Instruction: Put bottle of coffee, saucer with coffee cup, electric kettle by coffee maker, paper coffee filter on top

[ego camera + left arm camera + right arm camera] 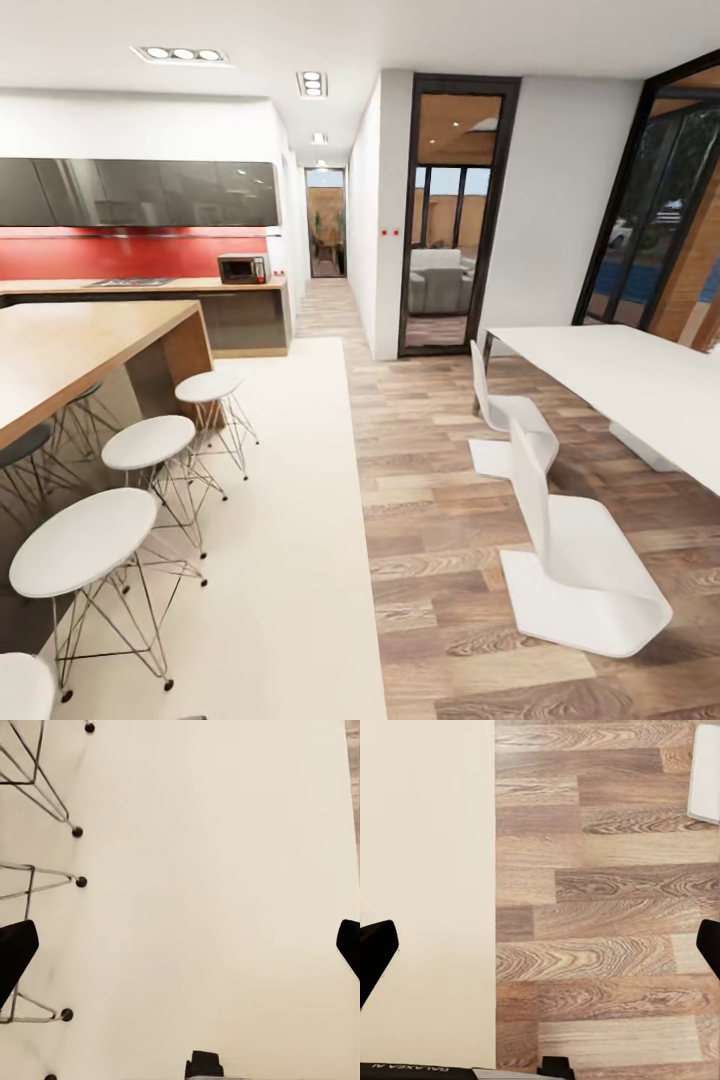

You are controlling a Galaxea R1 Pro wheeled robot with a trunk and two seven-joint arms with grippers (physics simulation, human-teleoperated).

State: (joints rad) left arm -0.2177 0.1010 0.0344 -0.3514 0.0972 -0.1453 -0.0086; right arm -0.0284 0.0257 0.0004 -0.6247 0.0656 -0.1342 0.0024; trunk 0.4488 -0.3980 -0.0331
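Observation:
None of the coffee things can be made out from here. The kitchen countertop (150, 286) runs along the far left wall under dark cabinets and a red backsplash, with a small microwave-like appliance (243, 268) at its right end. My left gripper (180, 945) hangs open over the cream rug (210, 885), its black fingertips (15, 952) wide apart with nothing between them. My right gripper (540, 952) is open too, above the seam between rug and wooden floor (607, 907), and holds nothing.
A wooden island (80, 350) with several white wire-legged stools (150, 445) stands at the left. A white dining table (630, 385) and two white chairs (570, 560) stand at the right. A rug lane (290, 520) and a hallway (325, 225) lead ahead.

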